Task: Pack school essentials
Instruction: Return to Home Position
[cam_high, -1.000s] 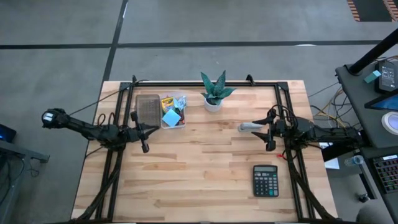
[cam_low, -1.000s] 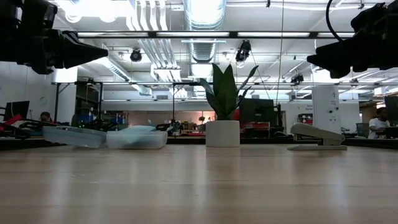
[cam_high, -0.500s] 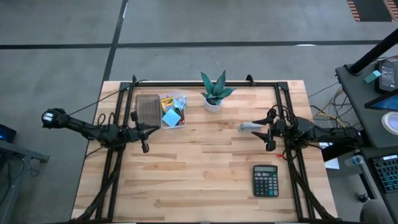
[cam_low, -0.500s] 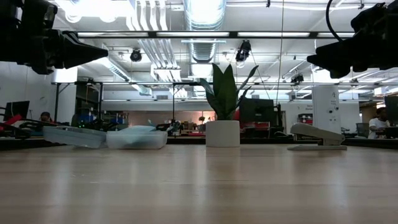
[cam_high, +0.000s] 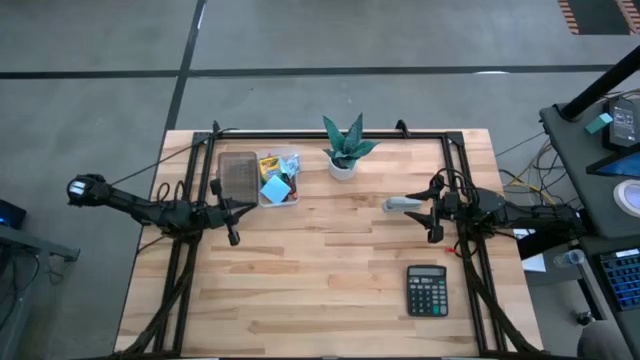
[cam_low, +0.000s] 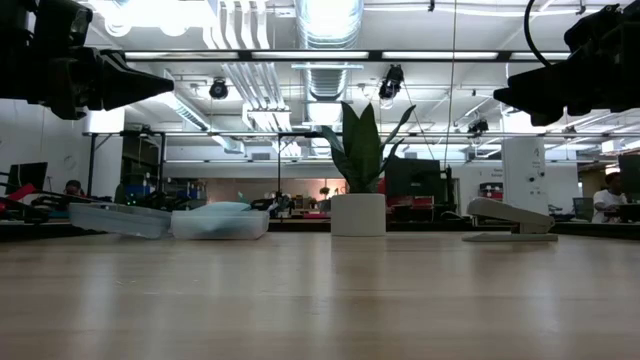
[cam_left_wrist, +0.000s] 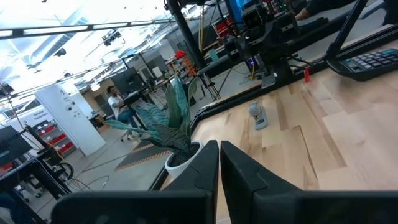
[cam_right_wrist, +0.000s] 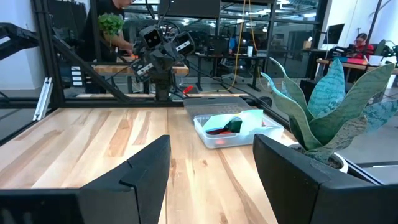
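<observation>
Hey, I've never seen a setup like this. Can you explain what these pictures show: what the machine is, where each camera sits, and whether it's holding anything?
This is a two-armed robot working at a wooden table. Each arm ends in a two-finger claw. One picture looks straight down from above, and one looks level across the tabletop into the room behind. The other two come from cameras on the robot's wrists, looking out past the fingers. The left claw is shut and the right claw is open. Both hang above the table and hold nothing. On the table there is a clear box of school supplies, with a blue sticky-note pad inside. A potted plant, a grey stapler and a calculator are there too.
</observation>
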